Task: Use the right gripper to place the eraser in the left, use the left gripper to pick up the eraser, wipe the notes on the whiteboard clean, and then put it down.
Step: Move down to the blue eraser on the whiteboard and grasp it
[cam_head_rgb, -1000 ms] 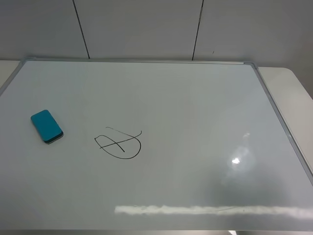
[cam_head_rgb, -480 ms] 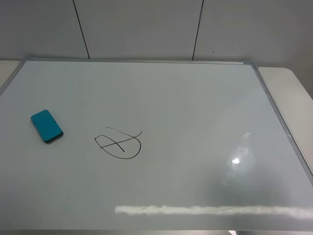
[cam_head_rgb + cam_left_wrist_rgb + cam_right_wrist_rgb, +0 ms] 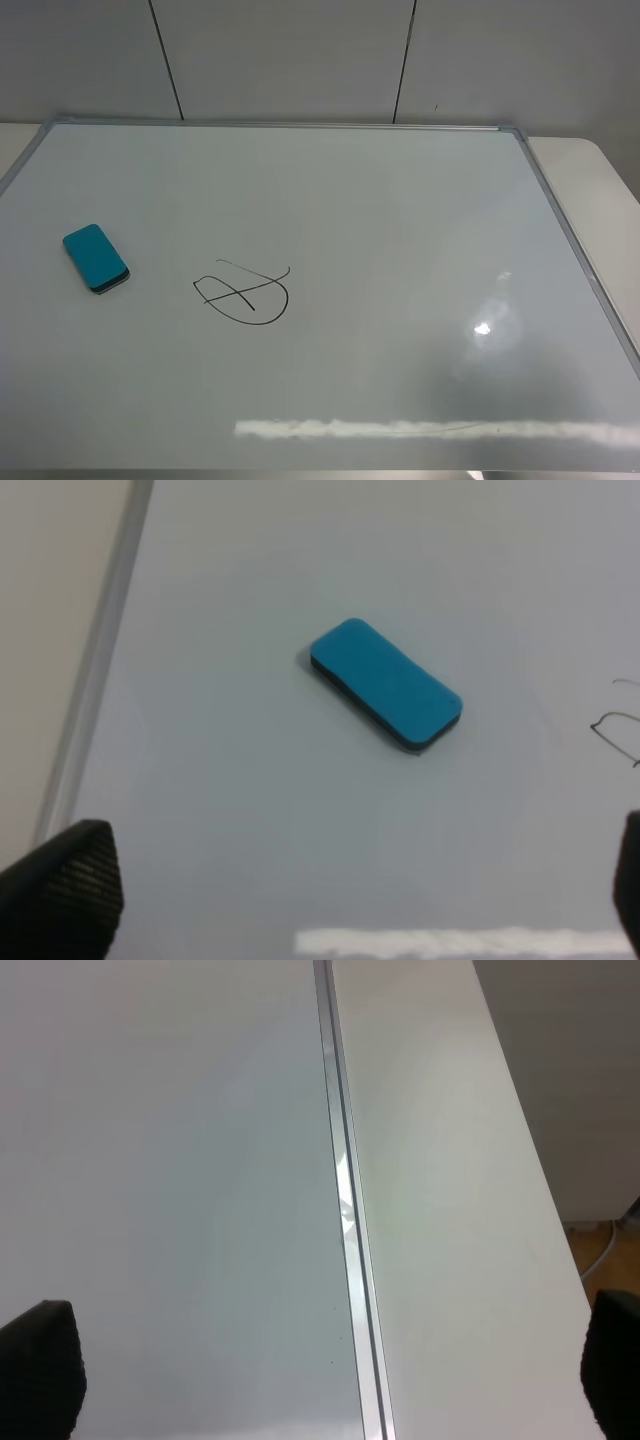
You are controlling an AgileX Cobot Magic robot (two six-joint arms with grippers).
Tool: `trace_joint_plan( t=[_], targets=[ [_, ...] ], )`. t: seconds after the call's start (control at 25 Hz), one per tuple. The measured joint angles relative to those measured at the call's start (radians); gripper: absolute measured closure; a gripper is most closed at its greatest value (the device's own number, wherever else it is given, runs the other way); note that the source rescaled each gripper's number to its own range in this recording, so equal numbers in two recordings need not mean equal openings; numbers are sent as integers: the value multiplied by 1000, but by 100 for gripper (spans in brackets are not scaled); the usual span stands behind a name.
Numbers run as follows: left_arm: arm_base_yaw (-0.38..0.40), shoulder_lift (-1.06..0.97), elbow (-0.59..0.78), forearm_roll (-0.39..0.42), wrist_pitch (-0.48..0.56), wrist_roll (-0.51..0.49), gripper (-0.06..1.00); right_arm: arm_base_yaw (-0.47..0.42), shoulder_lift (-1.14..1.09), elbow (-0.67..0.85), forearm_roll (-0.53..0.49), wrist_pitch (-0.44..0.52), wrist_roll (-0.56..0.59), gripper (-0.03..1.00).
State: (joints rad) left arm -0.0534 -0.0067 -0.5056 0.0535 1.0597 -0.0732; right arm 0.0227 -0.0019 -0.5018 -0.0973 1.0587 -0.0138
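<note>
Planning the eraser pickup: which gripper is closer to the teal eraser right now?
Left. The left gripper hangs open with the teal eraser just ahead in its wrist view. The right gripper, open, hangs over the whiteboard frame on the opposite side, eraser unseen.

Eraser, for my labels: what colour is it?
Teal top, dark underside; eraser clearest in left wrist view.
</note>
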Motion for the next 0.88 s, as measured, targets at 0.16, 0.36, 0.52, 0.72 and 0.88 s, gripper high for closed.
trace_joint_plan(
  t=[0.16,0.36,0.52,0.72,0.88],
  targets=[
    [0,0,0,0,0,0,-6,0,0,0,0,0,0,-3],
    [0,0,0,7,0,-9,-6,0,0,0,0,0,0,-3],
    [0,0,0,14,0,-28,-6,0,0,0,0,0,0,-3],
    [0,95,-37,15,19,-43,-6,0,0,0,0,0,0,-3],
    [0,258,-112,15,40,-48,-6,0,0,0,0,0,0,-3]
  ],
)
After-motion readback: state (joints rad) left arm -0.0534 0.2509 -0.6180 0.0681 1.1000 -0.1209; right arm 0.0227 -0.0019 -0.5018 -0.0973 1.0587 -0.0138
